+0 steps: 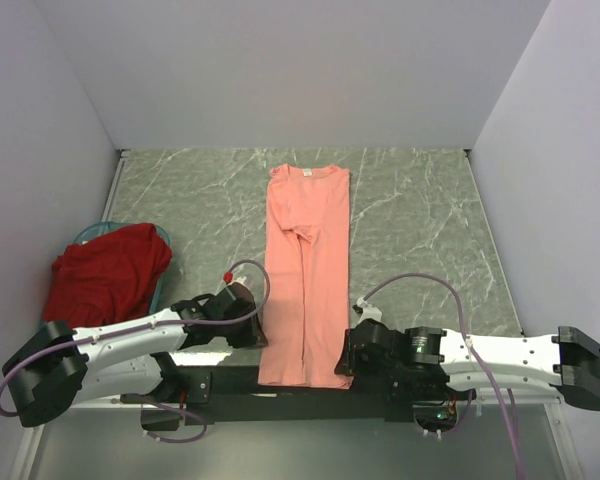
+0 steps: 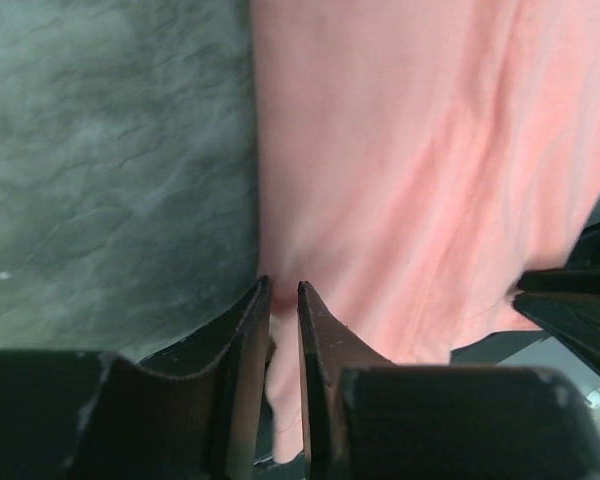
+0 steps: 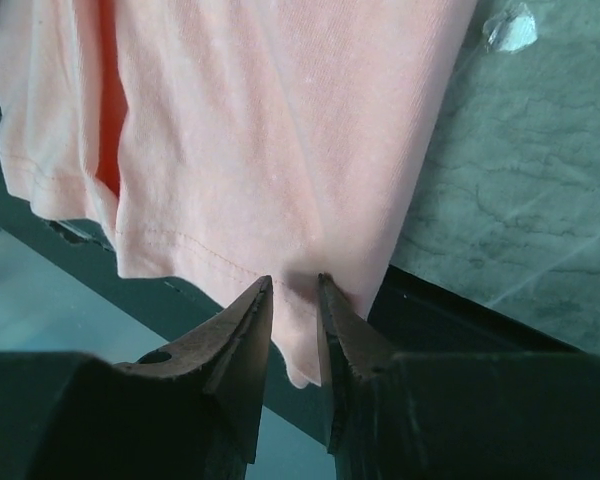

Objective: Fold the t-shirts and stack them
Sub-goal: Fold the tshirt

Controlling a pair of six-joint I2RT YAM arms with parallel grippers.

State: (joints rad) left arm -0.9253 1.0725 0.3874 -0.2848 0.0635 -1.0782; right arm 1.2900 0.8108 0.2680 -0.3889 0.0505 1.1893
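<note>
The salmon-pink t-shirt (image 1: 307,270) lies folded into a long narrow strip down the middle of the table, collar far, hem hanging over the near edge. My left gripper (image 1: 252,326) is slightly open at its left edge near the hem; in the left wrist view the gripper's narrow jaws stand a little apart at the pink cloth (image 2: 410,170). My right gripper (image 1: 348,352) is slightly open at the shirt's right hem corner; in the right wrist view the gripper (image 3: 295,280) is at the hem (image 3: 250,150), not yet holding it. The dark red t-shirt (image 1: 108,276) lies crumpled at the left.
The dark red shirt sits in the teal round basket (image 1: 92,234) by the left wall. White walls close the table on three sides. A black bar (image 1: 230,382) runs along the near table edge. A small white scrap (image 3: 510,28) lies on the marble top.
</note>
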